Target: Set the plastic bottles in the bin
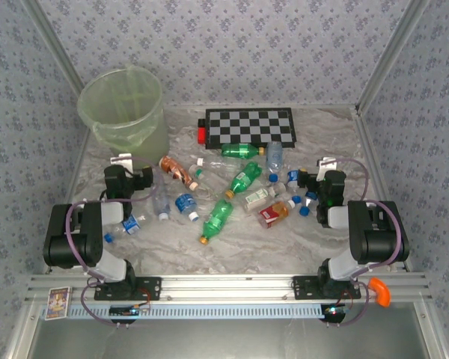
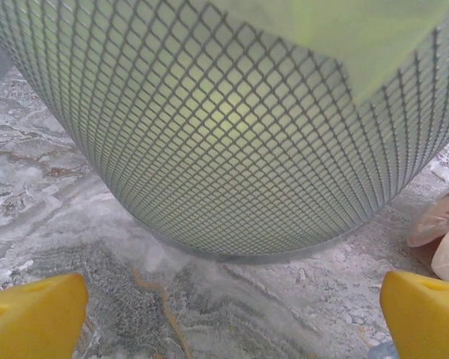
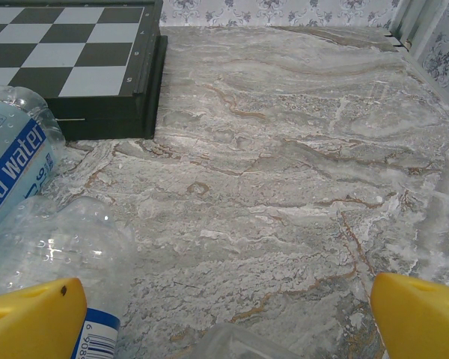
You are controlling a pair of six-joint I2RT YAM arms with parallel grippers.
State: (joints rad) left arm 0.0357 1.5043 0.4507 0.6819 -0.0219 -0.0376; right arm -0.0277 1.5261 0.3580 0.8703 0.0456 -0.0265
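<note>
Close to the bin (image 2: 232,134), left gripper (image 2: 224,321) stood spread and empty; right gripper (image 3: 226,314) likewise, beside bottles (image 3: 60,247). Risks judged: bumping the bin over; round bottles squirting from a pinch.

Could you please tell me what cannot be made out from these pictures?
Bin floor: top external view, hazy through the liner, so contents are unclear.
Bin rim: left wrist view, cut off by the top edge.
Water bottle: right wrist view, cut off by the left edge.
Labels on the plastic bottles: top external view, too small to read.
Left claw and right claw: wrist views, bodies cut off by the bottom edges.
</note>
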